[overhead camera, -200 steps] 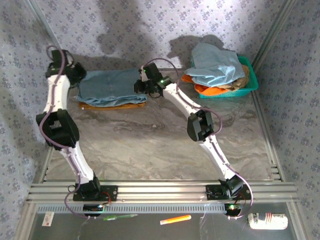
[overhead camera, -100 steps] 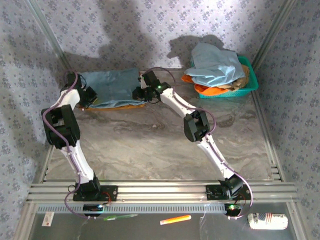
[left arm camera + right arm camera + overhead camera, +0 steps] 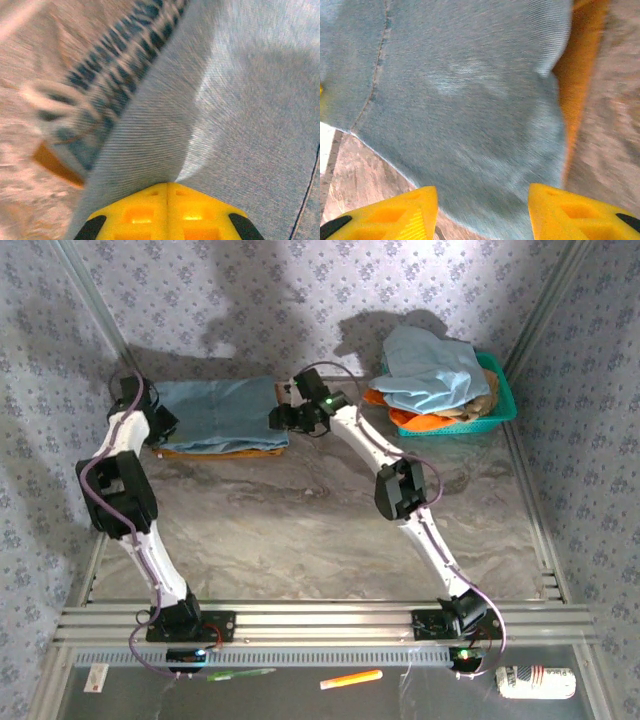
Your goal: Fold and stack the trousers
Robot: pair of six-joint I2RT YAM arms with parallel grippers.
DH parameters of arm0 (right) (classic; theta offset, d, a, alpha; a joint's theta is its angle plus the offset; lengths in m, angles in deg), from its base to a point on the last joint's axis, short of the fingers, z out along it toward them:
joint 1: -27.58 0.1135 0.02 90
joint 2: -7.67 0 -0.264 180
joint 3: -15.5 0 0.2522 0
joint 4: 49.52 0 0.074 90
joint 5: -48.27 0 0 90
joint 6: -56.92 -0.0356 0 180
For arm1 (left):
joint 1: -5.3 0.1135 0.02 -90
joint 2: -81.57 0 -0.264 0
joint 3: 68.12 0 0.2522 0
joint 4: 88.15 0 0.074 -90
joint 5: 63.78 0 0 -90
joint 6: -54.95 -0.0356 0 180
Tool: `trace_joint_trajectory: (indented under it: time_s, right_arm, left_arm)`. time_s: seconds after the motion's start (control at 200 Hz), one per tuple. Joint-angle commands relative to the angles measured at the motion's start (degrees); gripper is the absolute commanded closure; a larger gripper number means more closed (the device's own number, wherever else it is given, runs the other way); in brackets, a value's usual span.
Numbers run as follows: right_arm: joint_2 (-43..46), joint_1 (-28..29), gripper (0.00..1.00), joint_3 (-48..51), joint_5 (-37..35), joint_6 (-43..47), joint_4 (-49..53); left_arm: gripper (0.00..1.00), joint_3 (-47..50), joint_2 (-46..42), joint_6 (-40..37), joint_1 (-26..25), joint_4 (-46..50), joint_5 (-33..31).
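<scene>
The trousers [image 3: 220,413], light blue denim, lie folded in a flat rectangle on a mustard-brown folded cloth [image 3: 225,451] at the back left of the table. My left gripper [image 3: 160,426] is at their left edge. In the left wrist view its yellow fingers [image 3: 150,215] are pressed shut, and a ridge of denim [image 3: 150,130] runs into their tip. My right gripper [image 3: 284,419] is at the right edge. Its fingertips [image 3: 400,212] stand apart over the denim [image 3: 470,100], holding nothing, with the mustard-brown cloth [image 3: 577,65] beside them.
A teal basket [image 3: 503,400] at the back right holds a paler blue garment [image 3: 430,365] and orange cloth [image 3: 420,421]. Metal frame rails [image 3: 530,500] border the marbled table [image 3: 290,520]. A dark-spotted strip of cloth [image 3: 115,65] runs beside the denim in the left wrist view.
The right gripper has opened and let go of the trousers' right edge. The left gripper swung forward, then back a little, and the trousers now lie flatter on the mustard-brown cloth.
</scene>
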Motion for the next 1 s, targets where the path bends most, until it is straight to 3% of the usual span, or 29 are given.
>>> trace_joint_trajectory:
  time_s: [0.0, 0.05, 0.21, 0.29, 0.41, 0.55, 0.71, 0.864, 0.994]
  right_arm:
    - [14.91, -1.51, 0.44, 7.21, -5.60, 3.21, 3.00]
    - [20.35, -1.61, 0.42, 13.94, -9.44, 3.44, 2.00]
    - [35.14, -3.29, 0.39, 35.88, -15.23, 2.33, -3.12]
    - [41.31, -4.43, 0.37, 45.20, -15.57, 2.16, -5.99]
    - [49.07, -6.19, 0.34, 56.60, -15.61, 1.71, -9.29]
    - [54.03, -8.30, 0.34, 64.54, -13.95, 1.83, -11.20]
    - [56.86, -9.45, 0.34, 69.49, -13.17, 2.81, -11.60]
    - [58.16, -10.37, 0.34, 72.44, -12.25, 2.27, -12.98]
    - [58.99, -10.48, 0.35, 73.03, -12.00, 2.27, -13.04]
  left_arm:
    - [0.92, -0.50, -9.64, -0.98, -3.62, 4.05, -7.56]
    - [0.82, 2.19, -12.72, 0.01, -5.97, 4.21, -9.21]
    - [0.32, 9.62, -16.92, 2.86, -19.19, 1.94, -14.18]
    - [0.24, 10.21, -14.48, 4.32, -24.51, -0.31, -12.87]
    - [0.23, 5.66, -6.86, 5.40, -29.62, -0.98, -12.02]
    - [0.22, -3.07, 2.69, 4.61, -32.12, 3.02, -16.79]
    - [0.29, -0.27, 4.47, 3.65, -27.46, -0.31, -17.93]
    - [0.40, 0.69, 7.69, 2.94, -21.58, -1.21, -12.58]
    - [0.42, 2.78, 7.69, 1.81, -17.95, -1.92, -10.36]
